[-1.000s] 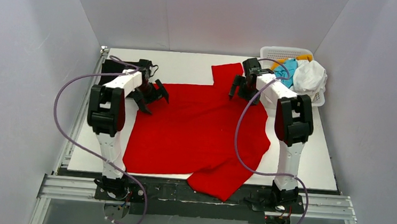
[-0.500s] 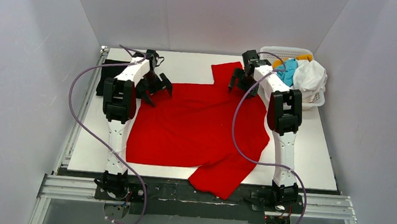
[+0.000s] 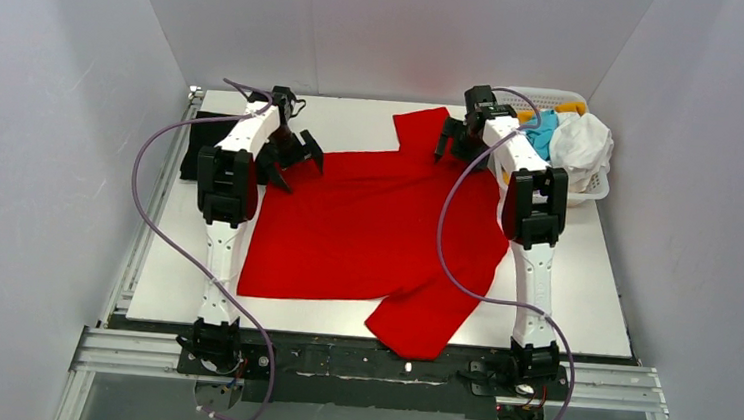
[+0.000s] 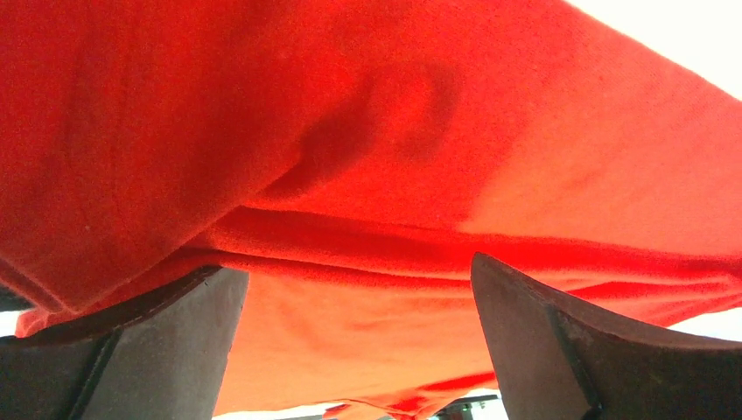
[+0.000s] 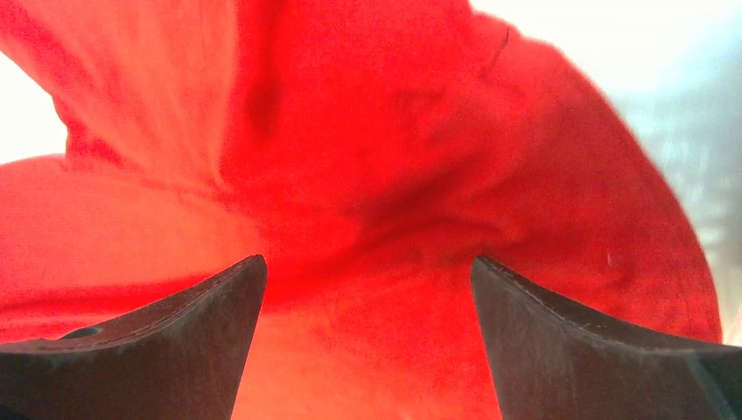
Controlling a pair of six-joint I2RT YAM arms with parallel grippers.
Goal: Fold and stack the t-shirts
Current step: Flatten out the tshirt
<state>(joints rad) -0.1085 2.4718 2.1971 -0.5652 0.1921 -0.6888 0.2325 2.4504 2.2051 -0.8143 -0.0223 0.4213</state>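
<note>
Both arms have reached further toward the far edge of the worktop [image 3: 591, 308], and the red t-shirt [image 3: 366, 230] has slid that way with them, so its near sleeve hangs less over the front edge. The shirt lies spread open across the middle of the worktop. The left fingers [image 4: 149, 350] stand wide apart at its far left corner, with red cloth showing between them but nothing clamped. The right fingers [image 5: 595, 350] are likewise apart over the far sleeve. A black folded t-shirt [image 3: 194, 151] lies at the far left, beside the left arm. At the far right, a white lattice basket [image 3: 590, 192] holds cyan [image 3: 543, 131], white [image 3: 582, 144] and orange [image 3: 570, 108] shirts.
</note>
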